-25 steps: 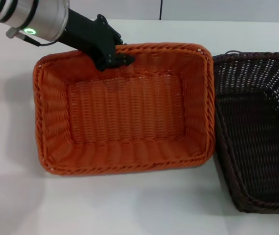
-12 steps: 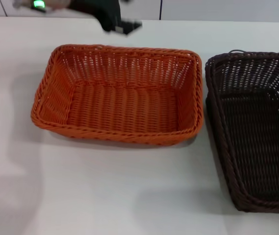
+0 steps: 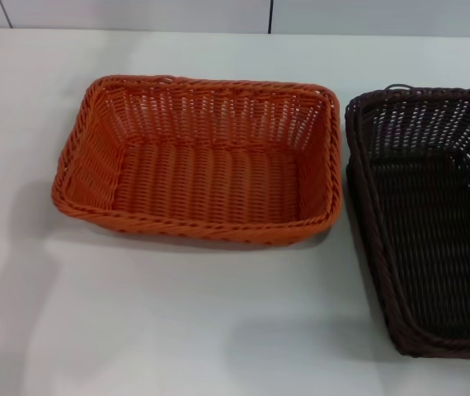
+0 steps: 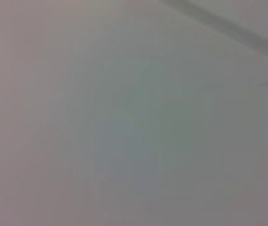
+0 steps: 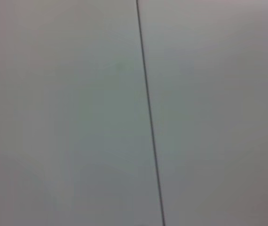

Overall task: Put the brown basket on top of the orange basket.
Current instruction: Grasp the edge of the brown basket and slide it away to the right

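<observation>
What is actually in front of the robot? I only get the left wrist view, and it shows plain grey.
Observer: The head view shows an orange basket, empty, on a white table.
Operator: Is the brown one stacked on it?
Observer: No. The brown basket stands on the table, on the robot's right of the orange one, partly cut off by the picture's edge.
Operator: And the claws?
Observer: Neither claw shows in any view; the right wrist view shows only a thin dark line across a pale surface.

Prob. lab/test setup: bare white table (image 3: 218,330), plain panelled wall (image 3: 136,12).
</observation>
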Robot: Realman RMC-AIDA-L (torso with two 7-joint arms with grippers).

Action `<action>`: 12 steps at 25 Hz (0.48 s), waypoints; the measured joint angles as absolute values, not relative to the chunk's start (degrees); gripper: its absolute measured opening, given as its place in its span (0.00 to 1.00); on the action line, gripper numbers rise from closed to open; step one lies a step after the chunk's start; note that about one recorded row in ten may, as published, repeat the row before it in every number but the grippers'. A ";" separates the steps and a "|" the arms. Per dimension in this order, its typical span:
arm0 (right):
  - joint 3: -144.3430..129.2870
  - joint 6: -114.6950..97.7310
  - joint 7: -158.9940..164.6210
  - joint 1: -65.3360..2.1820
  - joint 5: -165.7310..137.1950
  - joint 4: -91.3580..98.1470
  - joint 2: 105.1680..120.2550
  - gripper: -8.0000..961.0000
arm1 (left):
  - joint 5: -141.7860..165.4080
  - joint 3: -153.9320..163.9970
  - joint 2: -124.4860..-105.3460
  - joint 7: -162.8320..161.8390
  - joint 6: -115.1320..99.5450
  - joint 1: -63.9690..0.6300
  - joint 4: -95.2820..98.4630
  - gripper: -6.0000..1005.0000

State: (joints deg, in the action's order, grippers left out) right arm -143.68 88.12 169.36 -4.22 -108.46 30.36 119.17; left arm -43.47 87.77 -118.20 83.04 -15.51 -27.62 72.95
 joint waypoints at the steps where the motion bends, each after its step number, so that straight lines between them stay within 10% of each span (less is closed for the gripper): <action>1: -143.95 88.33 169.36 -4.41 -108.48 30.42 119.18 0.67 | -42.39 88.41 -118.21 81.11 -20.35 -27.49 71.61 0.84; 12: -144.27 93.22 169.36 -7.21 -125.17 39.47 118.00 0.67 | -17.81 81.53 -118.11 14.42 -72.48 -16.86 40.54 0.84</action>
State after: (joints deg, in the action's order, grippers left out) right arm -144.27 93.22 169.36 -7.21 -125.17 39.47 118.00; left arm -17.81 81.53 -118.11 14.42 -72.48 -16.86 40.54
